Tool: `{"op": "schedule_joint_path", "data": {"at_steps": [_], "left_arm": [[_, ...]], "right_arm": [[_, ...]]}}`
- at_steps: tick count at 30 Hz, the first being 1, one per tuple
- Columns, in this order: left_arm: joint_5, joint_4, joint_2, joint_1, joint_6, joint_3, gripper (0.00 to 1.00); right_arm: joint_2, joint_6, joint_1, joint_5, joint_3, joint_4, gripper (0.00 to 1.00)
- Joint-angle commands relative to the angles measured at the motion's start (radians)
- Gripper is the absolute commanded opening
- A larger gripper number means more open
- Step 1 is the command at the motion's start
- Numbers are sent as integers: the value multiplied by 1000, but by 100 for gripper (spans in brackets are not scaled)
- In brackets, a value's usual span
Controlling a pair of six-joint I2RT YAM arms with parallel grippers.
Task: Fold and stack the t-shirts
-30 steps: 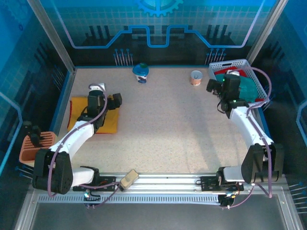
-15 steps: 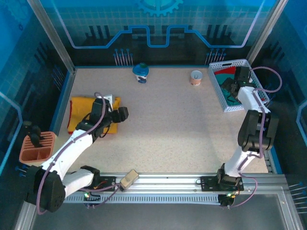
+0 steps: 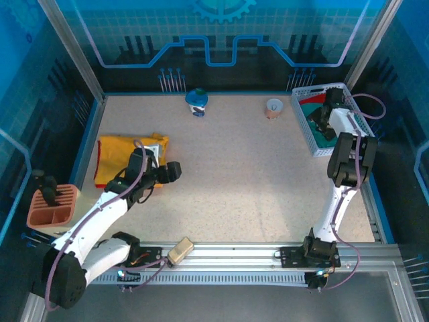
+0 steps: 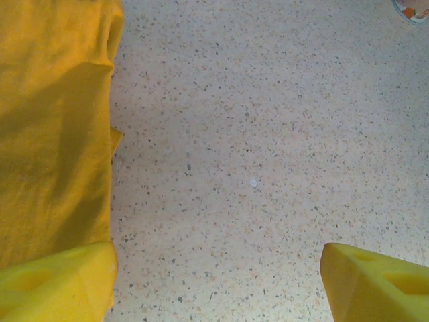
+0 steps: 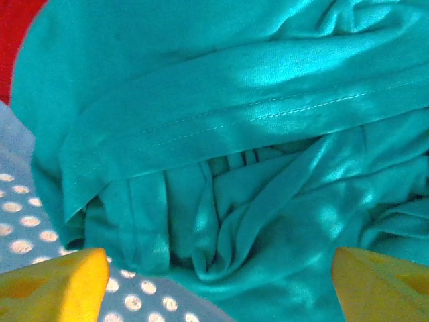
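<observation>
- Left claw [image 4: 218,278] hangs wide open at 8 o'clock over bare table [image 4: 268,134], with nothing between its fingers.
- I see an orange holder [image 3: 48,209] off the table's 8 o'clock edge, with a black object standing in it.
- My yellow t-shirt [image 3: 117,157] lies flat at 9 o'clock, just beside that claw.
- At 2 o'clock, the white basket [image 3: 305,127] holds the crumpled teal t-shirt [image 5: 255,100] and the red t-shirt [image 5: 17,27] beside it.
- Right claw [image 5: 218,282] is spread wide inside the basket, over the teal cloth; I cannot tell whether it touches.

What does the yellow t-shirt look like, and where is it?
The yellow t-shirt is soft plain cloth, folded into a flat, slightly wrinkled rectangle. It lies on the speckled table at the left side. The left gripper is open beside its edge, mostly over bare table.
</observation>
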Motion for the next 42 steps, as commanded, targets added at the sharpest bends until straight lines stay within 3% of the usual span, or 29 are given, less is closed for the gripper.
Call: {"op": "schedule_joint_path", "data": {"at_steps": [1,4,8,11,17,27,36,39,42], "left_arm": [[29,-7,-19,-9,-21,-22,80],[31,-5,-19,-9,-25,-27,80],[32,1,-19,-10,-30,-33,80],[37,0,-19,-11,-30,-35,80],[51,7,-17,-14,-47,-33,78],[74,22,-17,-20,-64,-36,79],[142,41,-19,-18,-99,-23,80],[151,21,-19,-18,-98,-5,80],[165,0,-21,-19,-88,14,80]], "right_arm": [[52,31,-17,-35,43,-67,81],[84,15,-23,-88,65,-72,58],[53,30,-22,-63,39,-62,15],[-23,38,-23,-39,-3,-18,1],[-206,41,-8,50,-76,62,0],[-606,-3,60,136,-370,265,0],[-1028,-237,296,277,-645,359,0],[-1137,-302,401,265,-708,331,0],[-1217,-329,497,150,-796,330,0]]}}
